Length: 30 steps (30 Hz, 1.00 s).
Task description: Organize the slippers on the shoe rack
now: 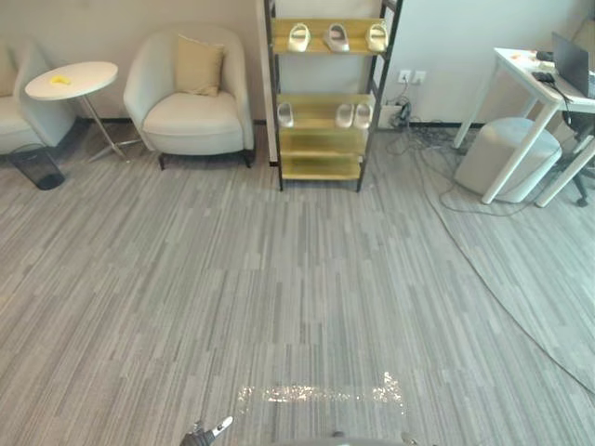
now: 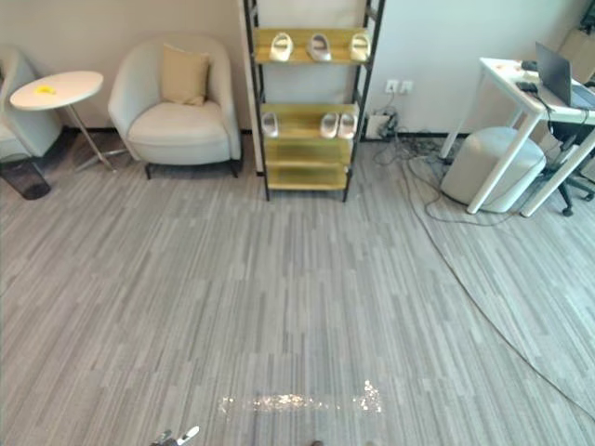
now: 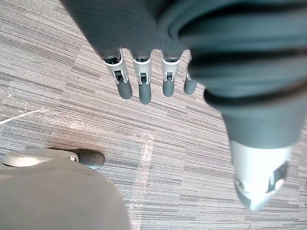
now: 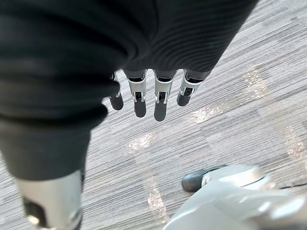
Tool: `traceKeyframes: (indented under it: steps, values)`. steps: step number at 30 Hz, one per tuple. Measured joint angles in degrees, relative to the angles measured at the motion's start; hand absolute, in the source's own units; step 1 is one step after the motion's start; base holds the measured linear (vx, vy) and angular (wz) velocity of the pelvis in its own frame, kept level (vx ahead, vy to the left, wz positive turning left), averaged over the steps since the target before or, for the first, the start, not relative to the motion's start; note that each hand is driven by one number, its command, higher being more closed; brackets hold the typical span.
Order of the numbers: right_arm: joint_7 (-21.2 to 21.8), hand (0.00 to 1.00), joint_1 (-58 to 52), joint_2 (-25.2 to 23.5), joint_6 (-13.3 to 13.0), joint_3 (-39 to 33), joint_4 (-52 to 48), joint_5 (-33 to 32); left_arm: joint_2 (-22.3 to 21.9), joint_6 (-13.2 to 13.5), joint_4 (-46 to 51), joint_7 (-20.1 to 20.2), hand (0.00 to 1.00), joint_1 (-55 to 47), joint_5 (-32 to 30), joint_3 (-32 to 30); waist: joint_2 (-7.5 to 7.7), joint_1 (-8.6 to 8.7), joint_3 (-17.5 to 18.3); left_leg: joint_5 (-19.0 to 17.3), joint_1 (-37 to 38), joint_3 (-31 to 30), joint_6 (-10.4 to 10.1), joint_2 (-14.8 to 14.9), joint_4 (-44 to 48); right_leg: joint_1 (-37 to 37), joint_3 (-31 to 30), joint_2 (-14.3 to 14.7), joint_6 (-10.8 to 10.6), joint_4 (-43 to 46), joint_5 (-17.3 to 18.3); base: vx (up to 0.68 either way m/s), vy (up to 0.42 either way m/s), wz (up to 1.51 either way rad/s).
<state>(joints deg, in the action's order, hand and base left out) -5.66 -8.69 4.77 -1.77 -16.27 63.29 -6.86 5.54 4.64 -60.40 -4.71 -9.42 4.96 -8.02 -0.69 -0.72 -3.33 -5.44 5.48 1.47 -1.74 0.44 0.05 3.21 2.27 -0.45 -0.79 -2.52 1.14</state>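
Left hand seen hanging over floor, fingers straight, nothing held; right hand likewise slack and empty. Slippers noted on shoe rack far across room: three on top shelf, three on middle, one set apart. Pairing possibly mismatched, too distant to be judged. Risk: neighbours knocked off shelf when one is reached for; rack bumped if approach is misjudged.
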Motion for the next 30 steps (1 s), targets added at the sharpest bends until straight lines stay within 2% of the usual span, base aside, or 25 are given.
traceKeyframes:
  steps: [9,11,27,30]
  values:
    - [-0.2,0.00,3.3,-0.2,-0.5,-1.7,0.7,0.2,0.0,0.0,-1.2,0.0,0.00,1.9,-0.4,0.2,-0.24,-0.32,-1.4,0.0,0.8,0.5,0.0,0.0,-0.5,1.7,-0.5,0.1,-0.3,-2.5,-1.4,0.00,0.002,-0.03]
    - [-0.4,0.00,3.6,-0.2,-0.4,-1.7,0.7,0.2,0.0,0.0,-1.2,0.0,0.00,1.9,-0.4,0.2,-0.27,-1.04,-1.5,0.0,1.0,1.3,0.0,0.3,-0.9,1.5,-1.2,0.4,0.0,-2.6,-1.8,-0.06,-0.024,-0.21]
    - [-0.6,0.00,5.4,-0.9,-0.4,-1.5,0.6,0.2,0.1,0.0,-1.3,-0.1,0.00,2.3,-0.4,0.3,-0.08,-1.17,-2.2,0.1,0.6,0.9,-0.3,1.2,-1.0,1.1,-0.7,1.3,0.1,-2.6,-1.7,-0.01,-0.013,0.00]
    - [-0.6,0.00,5.8,-1.9,-0.5,-1.6,0.5,0.2,0.2,-0.1,-1.2,-0.1,0.00,2.9,-0.3,0.2,0.24,-1.08,-2.9,-1.3,0.0,0.4,-1.2,1.5,1.3,2.1,0.4,1.3,0.3,-2.4,-0.5,-0.02,-0.012,0.17]
